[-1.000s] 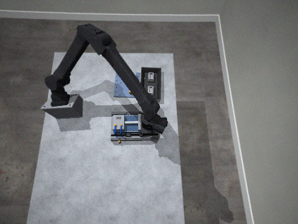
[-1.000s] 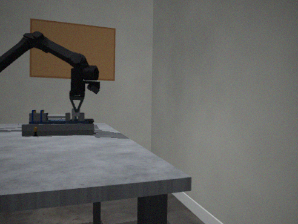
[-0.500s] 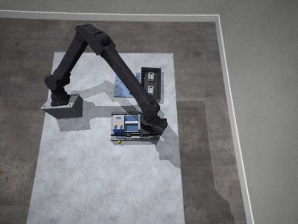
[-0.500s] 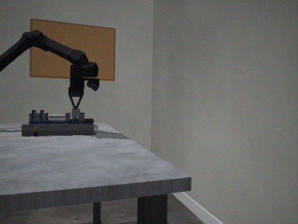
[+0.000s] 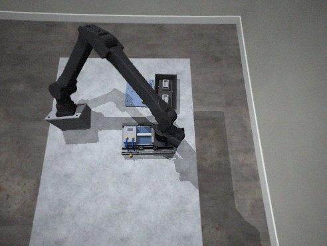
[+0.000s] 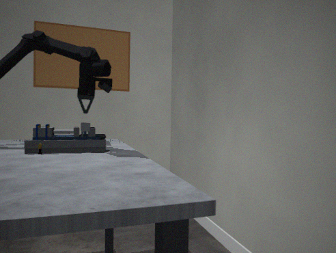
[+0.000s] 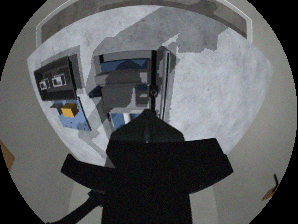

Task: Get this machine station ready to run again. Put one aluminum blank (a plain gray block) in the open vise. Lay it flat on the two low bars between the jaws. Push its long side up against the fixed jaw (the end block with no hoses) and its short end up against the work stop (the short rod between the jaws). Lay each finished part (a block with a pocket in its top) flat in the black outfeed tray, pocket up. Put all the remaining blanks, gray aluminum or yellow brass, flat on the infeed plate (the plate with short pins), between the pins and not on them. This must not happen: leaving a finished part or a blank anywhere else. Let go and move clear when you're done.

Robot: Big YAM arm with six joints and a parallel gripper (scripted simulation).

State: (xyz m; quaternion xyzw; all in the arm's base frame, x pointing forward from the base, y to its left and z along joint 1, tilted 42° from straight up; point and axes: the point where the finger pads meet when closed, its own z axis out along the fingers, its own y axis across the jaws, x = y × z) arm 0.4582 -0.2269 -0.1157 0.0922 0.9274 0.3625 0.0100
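Observation:
My gripper (image 6: 85,109) is shut and empty. It hangs point-down well above the fixed-jaw end of the vise (image 6: 65,137). In the top view my wrist (image 5: 166,134) covers the vise's right end. The jaw with blue hoses (image 5: 129,133) is at the left, and a pale bar (image 5: 143,133) lies over the blue vise bed. In the wrist view a gray block (image 7: 123,90) sits in the vise just past my shut fingertips (image 7: 148,116). The black outfeed tray (image 5: 165,90) holds two pocketed parts. The blue infeed plate (image 5: 134,96) is partly hidden by my arm. A yellow blank (image 7: 67,111) lies on it.
The arm's base block (image 5: 68,116) stands at the left of the light mat. The table edge and wall are to the right of the vise (image 6: 191,202). An orange panel (image 6: 54,55) hangs on the far wall.

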